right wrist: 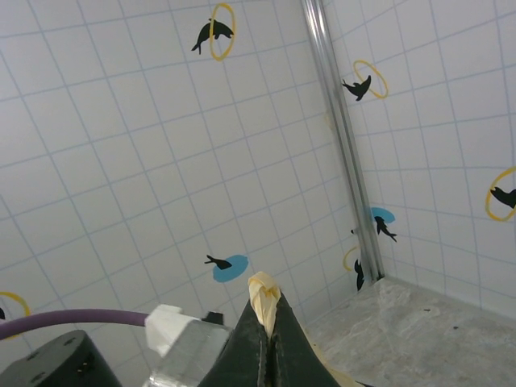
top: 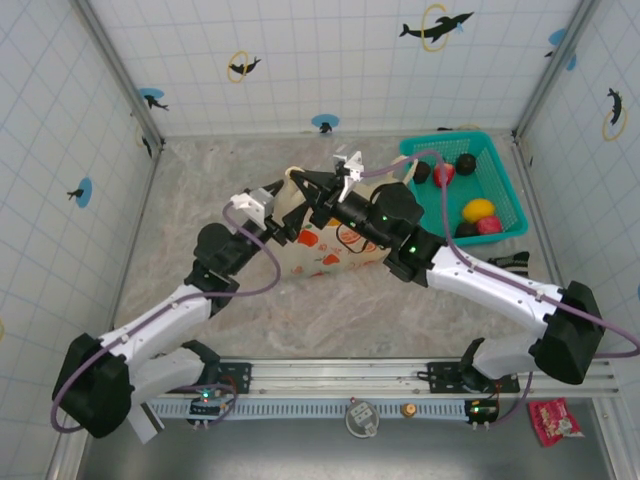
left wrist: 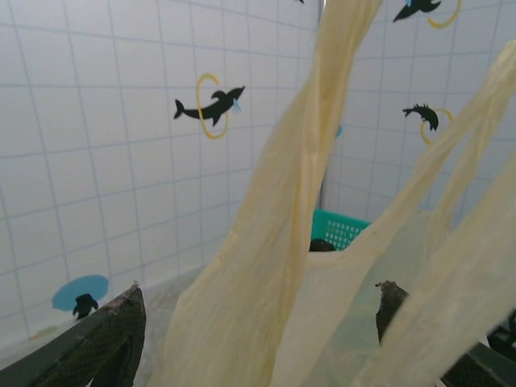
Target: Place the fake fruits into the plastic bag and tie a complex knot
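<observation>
Your plastic bag [top: 325,250] sits mid-table. Left gripper [top: 280,222] at its left side, right gripper [top: 308,183] over its top, both arms converging there. Basket [top: 507,178] back right of bag — fake fruits [top: 479,210] inside it.

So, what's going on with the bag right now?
Right gripper shut on plastic bag. Left gripper open around bag. Fake fruits in teal basket.

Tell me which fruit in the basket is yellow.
The yellow fruit toward the basket's near right end, beside a pink fruit; the rest are reddish or dark.
</observation>
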Motion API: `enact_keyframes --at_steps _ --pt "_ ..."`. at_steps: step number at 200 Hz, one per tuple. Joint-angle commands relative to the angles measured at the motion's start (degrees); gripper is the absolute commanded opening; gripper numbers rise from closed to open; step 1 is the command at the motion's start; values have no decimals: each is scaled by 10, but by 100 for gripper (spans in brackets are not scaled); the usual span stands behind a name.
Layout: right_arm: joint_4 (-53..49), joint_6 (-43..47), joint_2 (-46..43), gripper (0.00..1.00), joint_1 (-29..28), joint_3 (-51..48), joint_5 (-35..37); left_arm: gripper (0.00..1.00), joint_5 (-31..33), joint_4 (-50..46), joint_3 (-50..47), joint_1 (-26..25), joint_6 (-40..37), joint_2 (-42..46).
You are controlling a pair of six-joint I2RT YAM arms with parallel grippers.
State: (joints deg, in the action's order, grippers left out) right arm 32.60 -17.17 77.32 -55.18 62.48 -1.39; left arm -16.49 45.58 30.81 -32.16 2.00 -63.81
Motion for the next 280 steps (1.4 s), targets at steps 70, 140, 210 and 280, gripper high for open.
enact_keyframes --at_steps 70,140,210,280 --pt "64 -14 -27 0 -3 -34 9 62 -111 122 35 20 16 -76" --pt "92 -23 -44 0 -4 -67 103 6 -127 107 33 19 3 -87" --pt "170 -109 -47 0 -3 -99 199 7 -103 109 10 19 -6 -82" --pt "147 -128 -26 0 -3 -75 182 29 -133 77 32 19 -21 -74"
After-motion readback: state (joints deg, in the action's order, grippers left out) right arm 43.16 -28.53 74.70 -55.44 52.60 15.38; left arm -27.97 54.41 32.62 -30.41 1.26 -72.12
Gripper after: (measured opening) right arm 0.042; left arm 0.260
